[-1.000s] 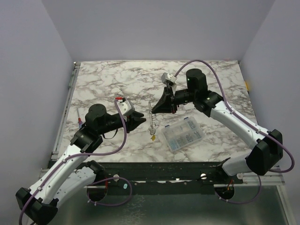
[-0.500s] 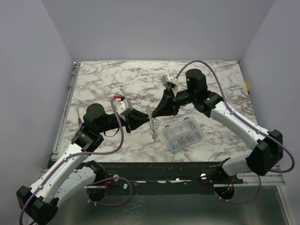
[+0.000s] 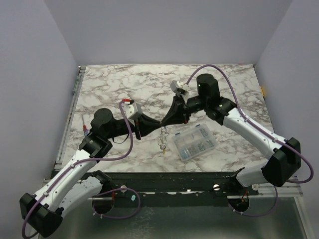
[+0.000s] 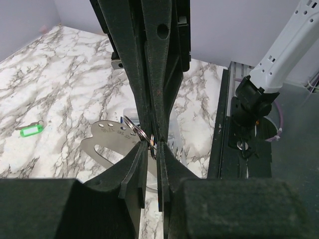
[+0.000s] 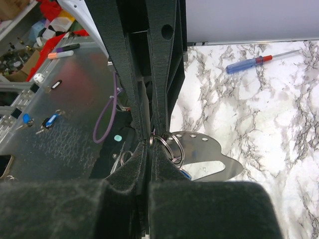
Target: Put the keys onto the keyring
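Note:
My two grippers meet tip to tip over the middle of the table. The right gripper (image 3: 166, 121) is shut on a silvery ring of the keyring (image 5: 172, 147). The left gripper (image 3: 155, 124) has its fingers slightly open around the same ring (image 4: 150, 145) from the opposite side. A flat silvery tag with holes (image 5: 212, 160) hangs from the rings and also shows in the left wrist view (image 4: 110, 140). More of the keyring (image 3: 162, 141) dangles below the tips. A blue key head (image 5: 184, 174) peeks from under the rings. A green key (image 4: 30, 130) lies on the marble. The yellow key just shows at the bottom of the dangling keyring.
A clear compartment box (image 3: 194, 142) lies just right of the dangling keyring. A red-and-blue screwdriver (image 5: 254, 61) lies on the marble near the left edge (image 3: 85, 130). The table's front rail (image 3: 164, 178) runs below the grippers.
My left gripper has moved right and up to the right gripper's tips and is closing on the keyring. The right gripper shifted slightly toward the front, and the keyring now hangs between both.

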Robot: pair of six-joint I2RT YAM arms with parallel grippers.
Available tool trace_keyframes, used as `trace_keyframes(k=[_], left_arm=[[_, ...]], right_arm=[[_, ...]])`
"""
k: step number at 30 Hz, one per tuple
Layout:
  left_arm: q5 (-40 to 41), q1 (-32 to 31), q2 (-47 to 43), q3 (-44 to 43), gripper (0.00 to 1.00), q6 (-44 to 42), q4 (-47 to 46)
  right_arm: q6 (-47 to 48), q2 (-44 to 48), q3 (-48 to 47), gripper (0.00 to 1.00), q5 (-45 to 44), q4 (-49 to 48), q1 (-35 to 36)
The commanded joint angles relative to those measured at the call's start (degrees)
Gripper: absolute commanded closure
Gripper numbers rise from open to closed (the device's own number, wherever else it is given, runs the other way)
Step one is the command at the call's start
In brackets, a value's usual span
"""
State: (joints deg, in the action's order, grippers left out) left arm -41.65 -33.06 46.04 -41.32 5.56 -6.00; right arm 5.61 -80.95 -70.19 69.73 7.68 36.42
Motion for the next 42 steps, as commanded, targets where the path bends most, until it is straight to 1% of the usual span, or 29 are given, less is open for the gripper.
trace_keyframes(k=[1, 4, 8, 9, 11, 12, 17, 20, 22, 24, 27, 29, 32, 34, 40, 42], left_arm=[[-1.66, 0.14, 0.4, 1.19, 0.81, 0.42, -1.48], [-1.81, 0.12, 0.71, 1.21, 0.82, 0.62, -1.44], [-1.69, 0.1, 1.35, 1.08, 0.87, 1.09, -1.4], [-1.1, 0.14, 1.6, 1.07, 0.89, 1.61, -1.4], [-0.69, 0.1, 2.4, 0.98, 0.97, 2.57, -1.43], [-0.52, 0.1, 2.78, 0.94, 1.0, 2.95, -1.4], [0.13, 0.1, 3.46, 0.94, 1.0, 3.94, -1.17], [0.71, 0.11, 3.21, 0.73, 1.0, 4.02, -0.98], [1.18, 0.1, 2.8, 0.65, 1.0, 3.93, -1.0], [1.85, 0.09, 2.34, 0.58, 1.0, 3.93, -1.0], [3.61, 0.15, 1.03, 0.53, 1.0, 3.99, -1.1], [4.65, 0.11, 0.17, 0.54, 1.0, 4.02, -1.28], [5.97, 0.1, -1.03, 0.48, 1.0, 4.32, -1.44], [6.49, 0.11, -1.65, 0.33, 1.0, 4.52, -1.68], [7.18, 0.14, -3.34, 0.23, 1.0, 5.97, -3.77], [7.24, 0.1, -3.81, 0.33, 1.0, 6.75, -4.64]], right_arm=[[-0.67, 1.09, 0.13, 0.99, 1.78, -2.17, 0.61], [-1.18, 1.39, 0.21, 0.99, 1.67, -2.94, 0.67], [-1.75, 1.41, 0.36, 1.0, 1.85, -3.94, 0.67], [-2.0, 1.47, 0.47, 1.0, 1.82, -4.36, 0.64], [-2.7, 1.49, 0.66, 0.99, 2.07, -5.41, 0.66], [-2.97, 1.56, 0.67, 1.0, 2.14, -5.87, 0.67], [-3.74, 2.38, 1.18, 0.99, 1.84, -7.13, 0.64], [-5.05, 3.35, 2.44, 0.99, 0.56, -10.23, 0.66], [-5.41, 3.73, 2.75, 0.96, -0.48, -10.56, 0.66], [-5.43, 3.85, 3.07, 0.86, -0.97, -10.94, 0.69], [-5.44, 3.99, 3.62, 0.73, -1.17, -11.43, 0.66], [-5.43, 4.18, 3.87, 0.68, -1.23, -11.62, 0.62], [-5.43, 4.6, 4.38, 0.65, -1.5, -11.85, 0.64], [-7.1, 4.85, 4.61, 0.64, -1.56, -12.22, 0.66], [-7.57, 5.86, 5.63, 0.55, -2.83, -13.45, 0.66], [-8.63, 6.64, 6.58, 0.54, -3.77, -15.3, 0.67]])
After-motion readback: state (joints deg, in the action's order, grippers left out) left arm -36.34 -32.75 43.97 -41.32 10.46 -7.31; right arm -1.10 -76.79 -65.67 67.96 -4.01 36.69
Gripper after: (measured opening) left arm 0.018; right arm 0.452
